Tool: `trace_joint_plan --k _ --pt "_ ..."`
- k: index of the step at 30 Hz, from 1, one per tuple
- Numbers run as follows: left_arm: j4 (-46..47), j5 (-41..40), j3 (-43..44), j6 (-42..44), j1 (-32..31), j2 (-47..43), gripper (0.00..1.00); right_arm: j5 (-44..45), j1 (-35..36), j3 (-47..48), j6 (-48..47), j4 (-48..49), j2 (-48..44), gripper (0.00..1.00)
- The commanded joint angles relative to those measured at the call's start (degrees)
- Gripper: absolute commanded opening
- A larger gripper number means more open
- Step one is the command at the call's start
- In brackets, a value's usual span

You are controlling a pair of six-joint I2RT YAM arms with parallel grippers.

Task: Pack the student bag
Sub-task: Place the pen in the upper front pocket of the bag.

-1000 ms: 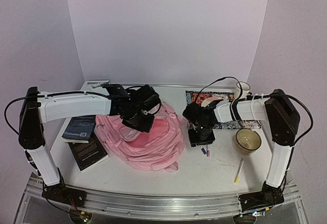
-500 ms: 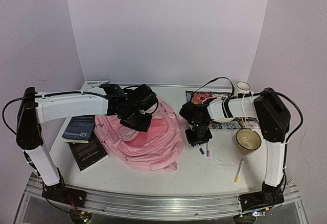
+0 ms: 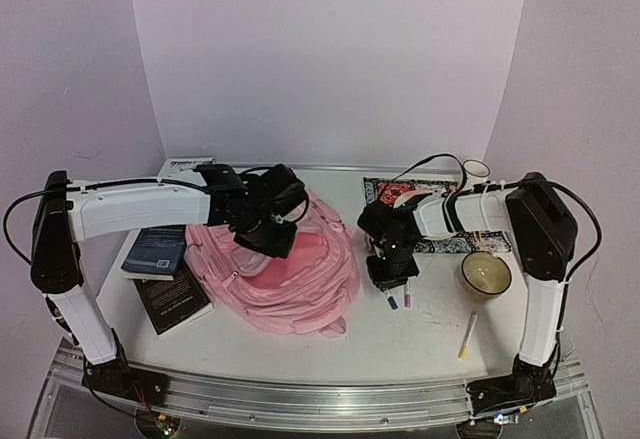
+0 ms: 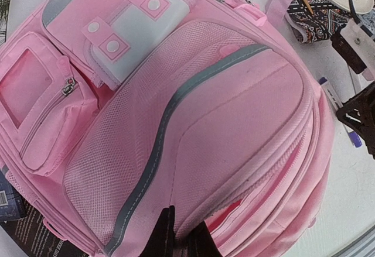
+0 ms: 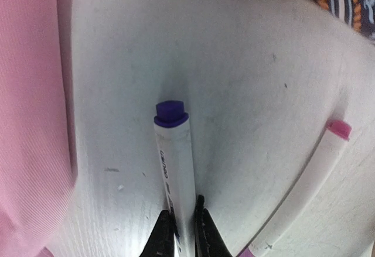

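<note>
Packing scene at the pick-up stage. Student bag (image 3: 285, 277), a large soft pink fabric backpack with zipped front pockets and a pale snap-fastened patch, lies slumped on the white table (image 3: 400, 349) left of centre, with two dark paperback books (image 3: 170, 299) just beside its left edge; left gripper (image 4: 179, 240) has its fingers drawn together on a fold of pink fabric next to the main zip (apparently to hold the mouth up, though the opening itself is hardly visible); right gripper (image 5: 179, 233) is down at the tabletop just right of the bag, its two fingers pressed against either side of a white marker with a purple cap (image 5: 173, 151), which lies flat on the surface; a second white marker with a pink cap (image 5: 304, 192) lies near it, apart from the fingers.

Step in hand, as judged: securing the purple-capped marker as an item to pack; the task seems early, since the books and both markers lie outside the bag. Next move calls for a straight lift that leaves the neighbouring marker undisturbed, then a short carry leftward to the bag's mouth; the grip sits near the middle of the barrel.
</note>
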Motion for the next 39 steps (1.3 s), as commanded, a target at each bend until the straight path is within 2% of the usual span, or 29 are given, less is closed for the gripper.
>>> trace_joint_plan --k 1,9,14,21,25,39 --pt "0.69 -0.15 1.49 -2.17 0.73 -1.96 0.0 -4.07 -0.15 -3.82 2.85 -1.45 -6.06 0.0" --pt "0.89 2.23 3.12 -2.95 0.99 0.21 0.0 -9.92 0.98 -8.66 9.08 4.98 -15.21 0.0" --pt "1.36 4.24 3.95 -2.38 0.96 1.16 0.0 -17.15 3.72 -11.63 16.52 15.94 -20.23 0.0" --pt "1.39 7.58 5.16 -1.55 0.97 0.2 0.0 -20.84 9.56 -10.69 29.42 29.27 -18.13 0.0" --pt "1.6 10.58 5.33 -1.46 0.91 -0.4 0.0 -21.55 10.34 -10.35 35.8 36.35 -15.49 0.0" --pt "7.67 23.08 4.47 -1.32 0.74 -3.77 0.0 -12.53 10.36 -4.47 52.47 42.49 -7.62 0.0"
